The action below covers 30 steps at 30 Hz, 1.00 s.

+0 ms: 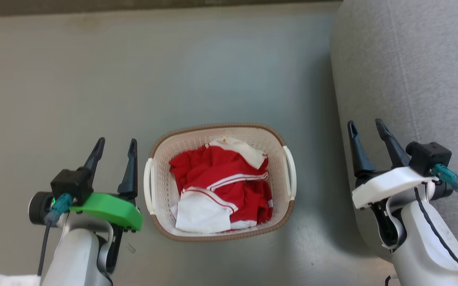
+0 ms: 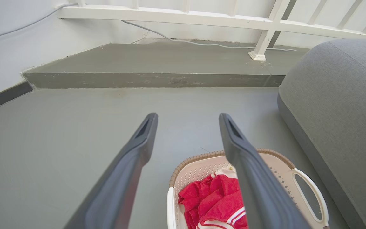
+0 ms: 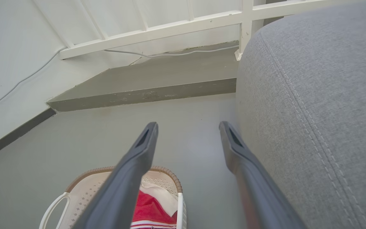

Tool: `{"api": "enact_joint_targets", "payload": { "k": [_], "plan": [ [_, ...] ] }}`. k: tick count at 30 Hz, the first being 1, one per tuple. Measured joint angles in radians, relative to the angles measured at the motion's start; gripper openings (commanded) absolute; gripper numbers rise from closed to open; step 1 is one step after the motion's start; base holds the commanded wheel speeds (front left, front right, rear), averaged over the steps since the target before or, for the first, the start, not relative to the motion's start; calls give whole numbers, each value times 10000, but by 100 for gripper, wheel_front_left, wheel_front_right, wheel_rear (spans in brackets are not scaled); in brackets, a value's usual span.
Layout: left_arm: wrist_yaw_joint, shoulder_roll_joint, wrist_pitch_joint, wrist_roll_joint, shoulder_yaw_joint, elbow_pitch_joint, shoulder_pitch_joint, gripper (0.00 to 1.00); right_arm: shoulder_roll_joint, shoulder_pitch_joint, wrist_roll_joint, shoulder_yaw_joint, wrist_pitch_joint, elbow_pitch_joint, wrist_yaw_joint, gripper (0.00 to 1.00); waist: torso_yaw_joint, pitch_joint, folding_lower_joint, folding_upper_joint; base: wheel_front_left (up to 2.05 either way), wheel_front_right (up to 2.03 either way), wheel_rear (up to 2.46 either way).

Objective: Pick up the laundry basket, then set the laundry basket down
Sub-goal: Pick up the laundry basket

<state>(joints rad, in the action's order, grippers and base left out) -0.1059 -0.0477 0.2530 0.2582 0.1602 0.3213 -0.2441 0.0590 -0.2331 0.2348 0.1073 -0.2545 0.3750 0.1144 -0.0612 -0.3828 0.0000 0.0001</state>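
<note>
Nearest me: left gripper [image 1: 117, 140], green-cased, jaws parted, holding nothing and touching nothing. It stands just left of the laundry basket [image 1: 221, 126], near the basket's left loop handle [image 1: 148, 186].
Right gripper [image 1: 364, 122], white-cased, jaws likewise parted and empty. It sits well right of the basket, close beside the grey sofa [image 1: 408, 79].
Basket: resting on the grey floor [image 1: 94, 79] between my two arms, with red-and-white clothes [image 1: 221, 182] inside.
Task status, as I judge it: pick-up not yet begun; lift and set-down both remain.
</note>
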Motion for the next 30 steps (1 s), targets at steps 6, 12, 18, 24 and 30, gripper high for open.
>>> {"api": "enact_joint_targets", "payload": {
  "k": [6,12,18,24,30],
  "plan": [
    [-38,15,-59,58,128,790,-666,100,8,-537,52,94,125,848,31,100,68,-739,0,0,0,0,0],
    [-130,46,-270,272,401,1850,-1467,100,12,-1210,115,384,366,1939,86,100,199,-1555,0,0,0,0,0],
    [-142,65,-499,305,650,2560,-2075,100,19,-1743,128,654,508,2694,88,100,335,-2114,1,0,0,0,0],
    [-173,115,-667,441,932,3306,-2754,100,25,-2177,226,802,723,3712,88,100,512,-2753,1,-1,0,0,0],
    [-182,169,-869,790,1112,4111,-3342,100,27,-2837,311,1026,982,4525,88,100,644,-3405,1,0,0,0,0]
  ]
}}
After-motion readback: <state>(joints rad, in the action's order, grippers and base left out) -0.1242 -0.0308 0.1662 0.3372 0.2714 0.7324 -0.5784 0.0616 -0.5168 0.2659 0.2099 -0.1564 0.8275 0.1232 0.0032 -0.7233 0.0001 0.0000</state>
